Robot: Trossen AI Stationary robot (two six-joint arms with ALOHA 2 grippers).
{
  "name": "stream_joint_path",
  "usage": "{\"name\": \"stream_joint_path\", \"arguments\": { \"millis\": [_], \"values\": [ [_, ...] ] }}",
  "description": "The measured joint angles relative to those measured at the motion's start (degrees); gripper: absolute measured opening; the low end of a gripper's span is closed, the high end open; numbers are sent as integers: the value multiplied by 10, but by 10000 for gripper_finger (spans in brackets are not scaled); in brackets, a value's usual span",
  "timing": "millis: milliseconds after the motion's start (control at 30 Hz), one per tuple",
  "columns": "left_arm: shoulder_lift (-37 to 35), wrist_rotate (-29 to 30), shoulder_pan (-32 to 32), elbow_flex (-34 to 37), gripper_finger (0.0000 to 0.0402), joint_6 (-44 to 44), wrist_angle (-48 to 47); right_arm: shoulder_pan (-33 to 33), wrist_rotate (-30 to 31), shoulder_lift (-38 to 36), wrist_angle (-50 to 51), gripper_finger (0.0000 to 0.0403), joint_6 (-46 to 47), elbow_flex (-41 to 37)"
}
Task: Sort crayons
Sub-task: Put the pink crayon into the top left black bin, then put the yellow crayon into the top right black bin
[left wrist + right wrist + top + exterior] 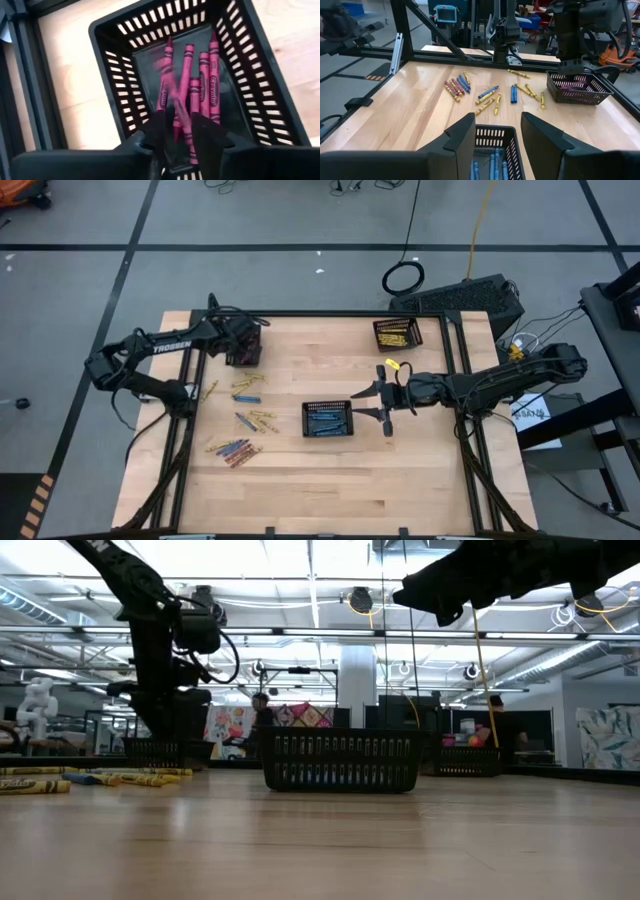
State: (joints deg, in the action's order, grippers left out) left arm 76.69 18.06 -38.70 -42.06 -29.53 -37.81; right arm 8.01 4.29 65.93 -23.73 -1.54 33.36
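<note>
Left hand (175, 131) releasing a pink crayon (176, 107) into the pink tray (280, 107).
Its fingers are parting directly above, so colours stay grouped; right hand (497, 131), unclenched and empty, is hovering over the blue tray (492, 136).

We see bright overhead ceiling lights (300, 560) and even light on the table (330, 480); one pink crayon (172, 95) blurs.

High view straight down over the whole table (330, 480), low view level at tabletop height – facing the middle tray (342, 760) (shared with the right wrist, aimed toward 9 o'clock), left wrist close above the pink-crayon tray (125, 90)
</note>
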Motion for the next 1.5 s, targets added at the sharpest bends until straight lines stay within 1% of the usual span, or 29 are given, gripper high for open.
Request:
{"name": "stream_joint_path", "arguments": {
  "millis": [133, 233, 333, 433, 567, 667, 733, 833, 933, 1033, 1100, 1233, 1333, 1400, 1500],
  "values": [
    [0, 0, -5, -2, 115, 19, -4, 0, 0, 0, 0, 144, 0, 0],
    [-10, 0, 3, -7, 117, 31, -9, 0, 0, 0, 0, 144, 2, 0],
    [-39, -1, 33, -8, 118, 30, -11, 0, 0, 0, 0, 144, 4, 0],
    [-81, -1, 86, -8, 118, 12, -12, 0, 0, 0, 0, 144, 4, 0],
    [-139, 10, 200, -8, 118, -42, -11, 0, 0, 0, 0, 144, 5, 0],
    [-165, 47, 310, -7, 118, -96, -7, 0, 0, 2, 0, 144, 5, 0],
    [-170, 77, 384, -6, 118, -130, 3, 0, 0, 3, 1, 144, 4, 0],
    [-163, 126, 492, -5, 118, -190, 1, 0, 0, 6, -1, 144, 4, 0],
    [-141, 186, 588, -5, 118, -265, 2, 0, 0, 7, 2, 144, 2, 0],
    [-115, 240, 668, -5, 118, -354, 3, 0, 0, 6, 0, 144, 1, 0],
    [-96, 258, 709, -5, 118, -413, 1, 0, 0, 6, 0, 144, 2, 0],
    [-54, 267, 759, -5, 118, -519, -14, 0, 0, 6, 0, 144, 2, 0],
    [-19, 266, 769, -5, 118, -602, -38, 0, 0, 6, 0, 144, 2, 0],
    [-2, 245, 761, -4, 118, -606, -52, 0, 0, 6, -3, 144, 2, 0],
    [19, 164, 741, -4, 119, -514, -52, 0, 0, 6, -5, 144, 2, 0]
  ]
}}
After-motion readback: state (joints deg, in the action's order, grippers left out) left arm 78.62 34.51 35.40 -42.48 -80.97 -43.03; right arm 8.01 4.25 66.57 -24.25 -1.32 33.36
